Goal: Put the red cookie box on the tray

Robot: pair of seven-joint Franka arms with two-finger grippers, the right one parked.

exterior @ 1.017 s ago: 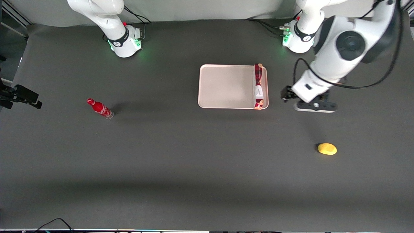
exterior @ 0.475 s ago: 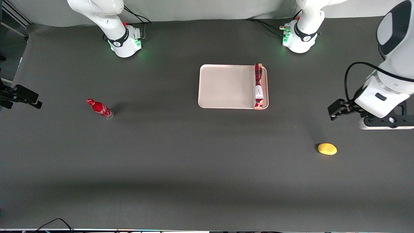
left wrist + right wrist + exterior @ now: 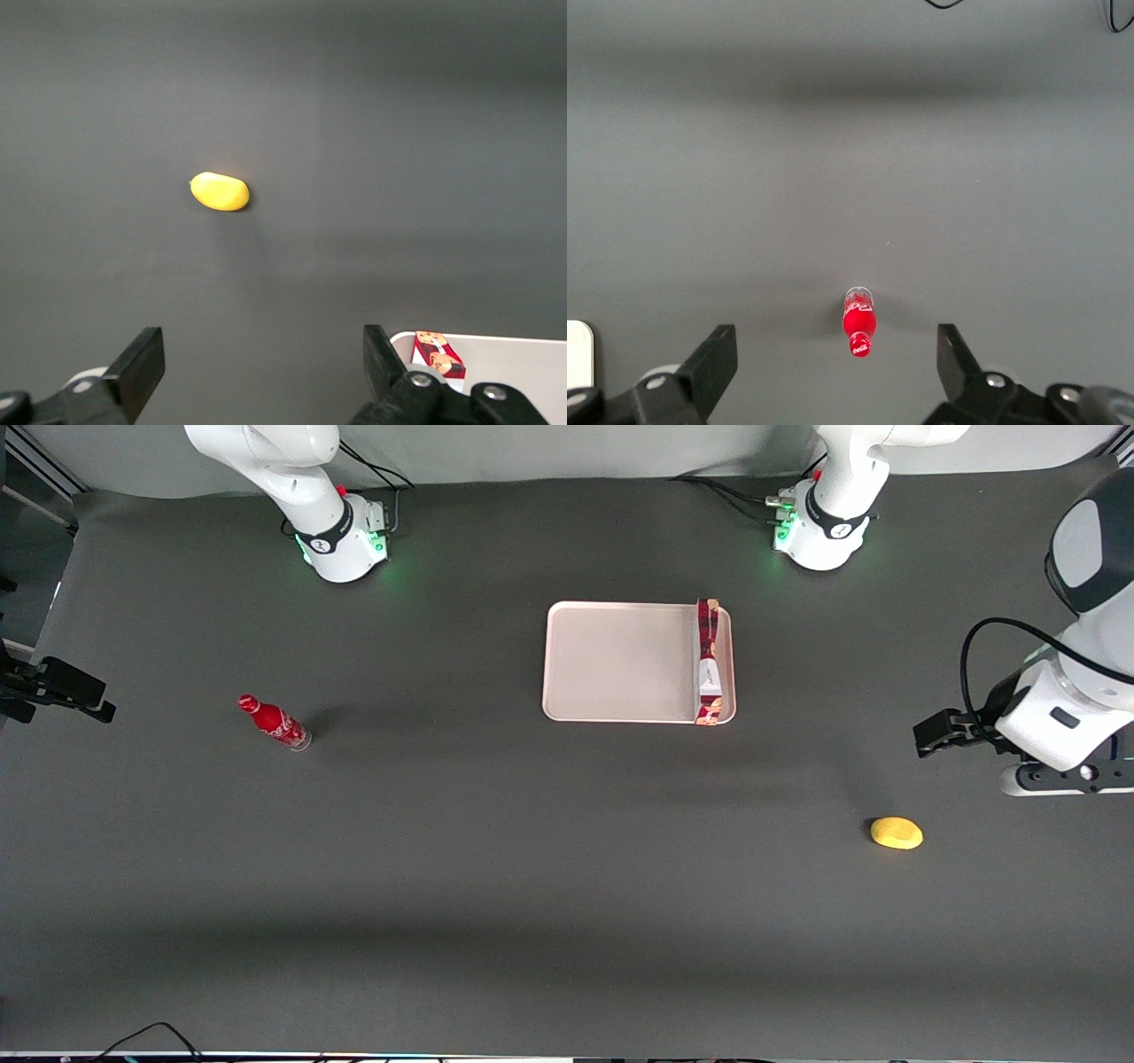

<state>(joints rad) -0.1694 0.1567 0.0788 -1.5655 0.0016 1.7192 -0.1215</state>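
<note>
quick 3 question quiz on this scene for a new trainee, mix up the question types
1. True or false: the red cookie box lies on the tray.
2. The tool is: A) shut on the box, B) open and empty, C) shut on the yellow lemon-like object.
3. Which loose item lies toward the parked arm's end of the table?

Key: 1 true. 2 B; it hangs above bare table toward the working arm's end. 3 the red bottle.

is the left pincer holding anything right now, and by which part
Nothing is held. The left pincer is open and empty above bare table toward the working arm's end; the red cookie box lies in the tray.
</note>
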